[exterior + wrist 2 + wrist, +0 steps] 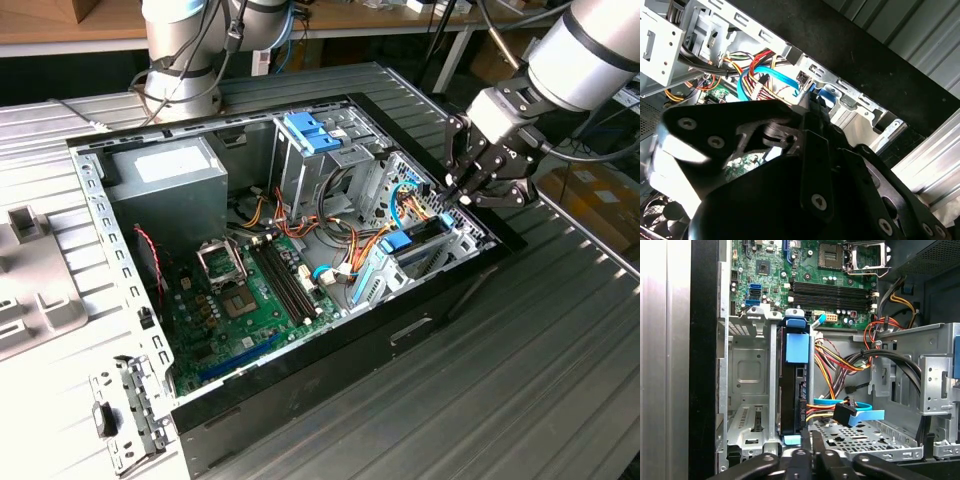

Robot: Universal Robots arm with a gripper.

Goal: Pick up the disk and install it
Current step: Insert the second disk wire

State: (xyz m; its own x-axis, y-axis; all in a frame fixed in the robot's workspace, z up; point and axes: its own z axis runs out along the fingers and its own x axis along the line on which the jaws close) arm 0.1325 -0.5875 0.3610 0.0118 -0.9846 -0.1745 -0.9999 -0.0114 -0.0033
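Note:
The disk [790,395] stands on edge in a slot of the metal drive cage [747,370], dark body framed in light blue, with its brighter blue tab [796,347] toward the motherboard. In the exterior view the disk [420,235] lies in the cage at the case's right end. My gripper [462,196] hovers over the disk's outer end with its fingers together and nothing between them. In the first wrist view the gripper [814,452] sits right beside the disk's light-blue end; whether it touches is unclear. The second wrist view has the gripper [813,111] by a blue edge.
The open computer case [300,395] lies on a ribbed metal table. Beside the disk run orange, red and blue cables [845,360]. The motherboard [250,290], a power supply [165,175] and a second blue-tabbed bay [312,132] fill the case. Another robot base [180,60] stands behind.

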